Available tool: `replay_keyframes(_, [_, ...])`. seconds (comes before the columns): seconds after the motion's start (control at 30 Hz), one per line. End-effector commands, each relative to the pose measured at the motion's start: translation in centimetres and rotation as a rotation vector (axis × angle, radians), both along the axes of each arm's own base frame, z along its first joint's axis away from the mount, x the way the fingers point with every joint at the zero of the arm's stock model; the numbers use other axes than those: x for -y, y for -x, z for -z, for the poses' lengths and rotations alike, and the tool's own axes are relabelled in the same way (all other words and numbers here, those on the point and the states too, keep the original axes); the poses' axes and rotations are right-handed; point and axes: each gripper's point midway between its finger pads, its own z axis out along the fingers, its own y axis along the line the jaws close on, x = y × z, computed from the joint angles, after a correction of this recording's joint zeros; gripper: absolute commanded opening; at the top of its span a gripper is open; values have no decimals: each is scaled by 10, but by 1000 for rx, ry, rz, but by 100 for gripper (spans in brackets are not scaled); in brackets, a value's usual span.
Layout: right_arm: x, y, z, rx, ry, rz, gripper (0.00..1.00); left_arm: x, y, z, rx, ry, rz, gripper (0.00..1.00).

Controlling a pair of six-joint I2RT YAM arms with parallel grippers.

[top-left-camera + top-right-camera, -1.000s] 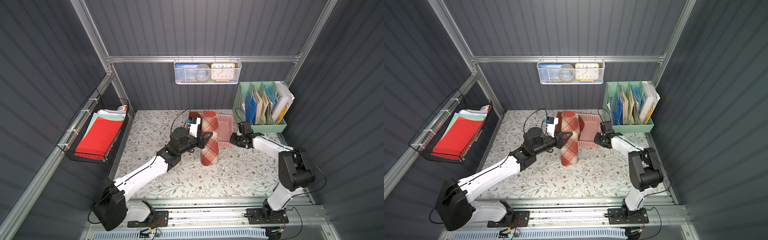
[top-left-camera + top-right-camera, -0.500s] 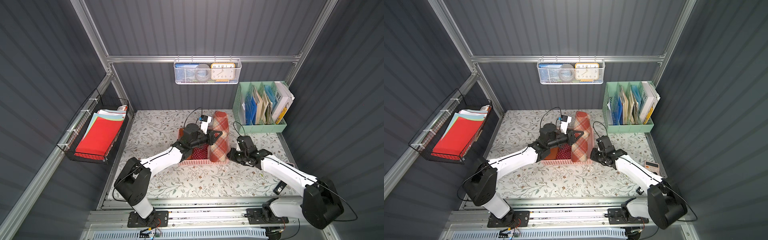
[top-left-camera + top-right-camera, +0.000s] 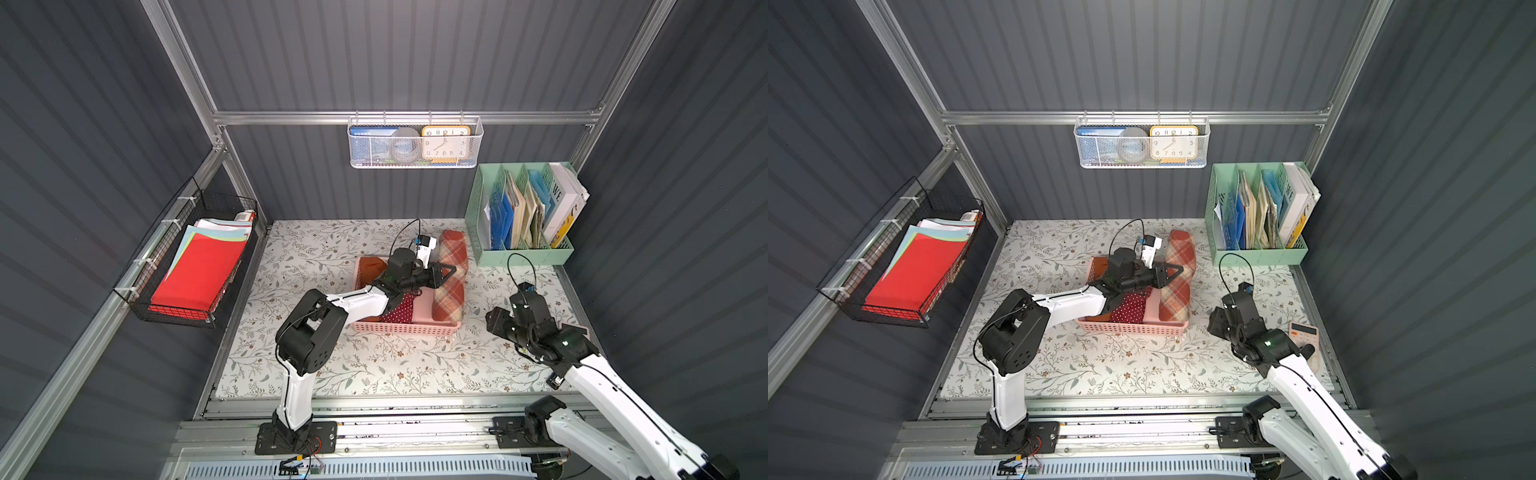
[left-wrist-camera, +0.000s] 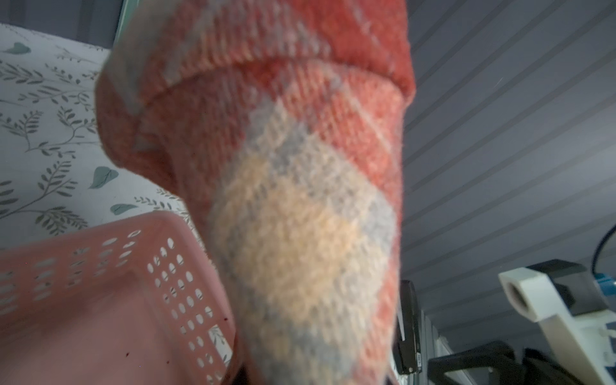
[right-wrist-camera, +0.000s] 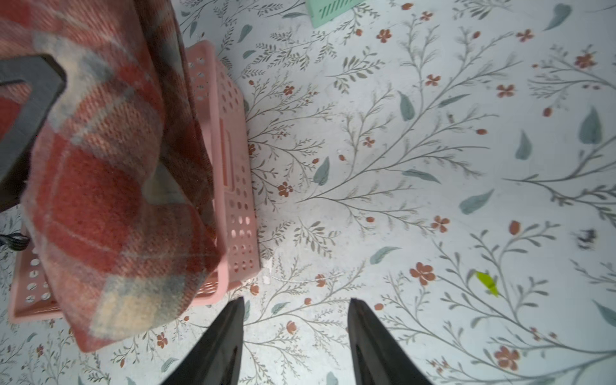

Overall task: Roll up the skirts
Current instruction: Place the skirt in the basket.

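The left arm (image 3: 357,301) rises from its base at the front edge and folds sharply at the elbow. Its forearm runs low across the basket (image 3: 405,330) toward the far right. The left gripper (image 3: 449,272) is clamped on the plaid skirt (image 3: 451,301) near the middle of the roll. In the right wrist view one dark finger (image 5: 36,86) presses into the cloth.

The rolled plaid skirt hangs over the basket's right side, its far end sticking out past the far rim. The dotted skirt (image 3: 400,309) sits beside it in the middle of the basket, partly under the forearm. The orange skirt (image 3: 370,268) is in the far left corner.

The right arm (image 3: 602,382) slants up from the front right, its wrist bent down toward the table (image 3: 374,374). The right gripper (image 5: 295,301) hangs to the right of the basket, apart from it, with its fingers spread and nothing between them.
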Motion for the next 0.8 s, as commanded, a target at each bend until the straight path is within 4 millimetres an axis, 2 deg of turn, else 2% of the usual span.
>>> replay_keyframes(0.0, [16,15,15,-47,70,18,56,9,-8,7,33,-63,18,0])
replay_keyframes(0.1, [15,18,18,-59,69,10,56,-5,-12,64,-76,-212,-68,0])
replay_keyframes(0.13, [15,19,19,-62,67,8,56,-13,-12,76,-90,-254,-100,0])
replay_keyframes(0.27, [15,16,23,-50,74,0,56,-30,-6,93,-94,-373,-147,0])
replay_keyframes(0.37, [12,15,24,-55,71,-9,56,-40,-6,117,-109,-501,-162,0])
replay_keyframes(0.43, [12,14,26,-61,72,-13,56,-38,1,136,-136,-560,-101,0])
replay_keyframes(0.5, [11,15,27,-65,71,-16,56,-35,-7,140,-118,-599,-93,0])
replay_keyframes(0.63, [11,15,26,-60,72,-18,56,-28,-2,157,-166,-632,-54,0])
replay_keyframes(0.73, [11,15,25,-58,71,-18,57,-37,2,162,-188,-659,-92,0])
replay_keyframes(0.77, [12,15,25,-58,71,-16,57,-40,2,162,-193,-666,-109,11])
